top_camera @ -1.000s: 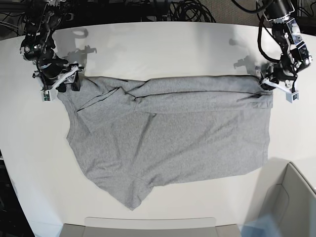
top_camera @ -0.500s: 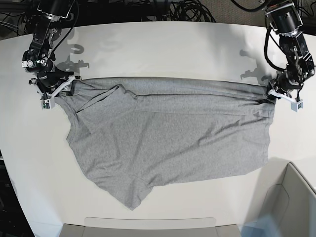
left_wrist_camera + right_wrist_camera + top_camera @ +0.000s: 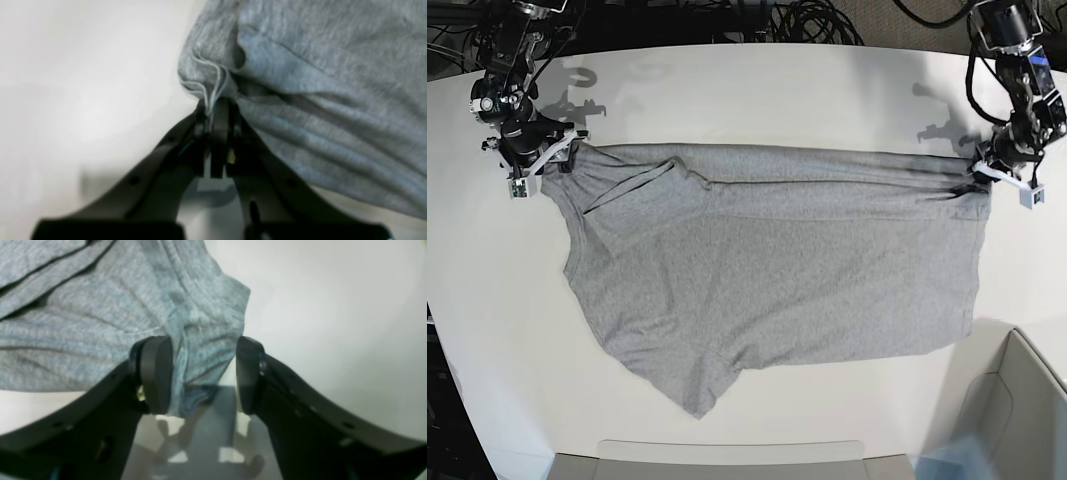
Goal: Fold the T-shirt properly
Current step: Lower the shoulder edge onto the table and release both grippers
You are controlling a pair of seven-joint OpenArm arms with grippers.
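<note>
no lettering, brand or label can be read anywhere; the t-shirt [image 3: 777, 275] shows only plain heather-grey cloth.

from the left of the base view: the right gripper [image 3: 547, 162] sits at the far-left corner of the white table [image 3: 747, 95], at the shirt's upper left corner. in the right wrist view its jaws stand apart, a bunched fold of grey cloth [image 3: 203, 340] lying between the two black pads [image 3: 155, 373] and touching the left-hand one; the other pad looks clear of the cloth, so it has no firm hold.

the t-shirt lies flat across the middle of the table, its top edge drawn into a nearly straight band from one gripper to the other, a folded flap along that band, and a sleeve pointing toward the near edge at lower left.

at the right, the left gripper [image 3: 983, 180] is at the shirt's upper right corner. the left wrist view shows its jaws pressed together on a pinch of hem [image 3: 213, 90], a pale stitched edge curling out just above the tips.

against the frame half a second ago, both grippers sit a little farther up the table and farther apart, the top edge is tauter and straighter, and the wrinkles near the left collar area have flattened. a grey bin [image 3: 1017, 410] stands at lower right.
</note>
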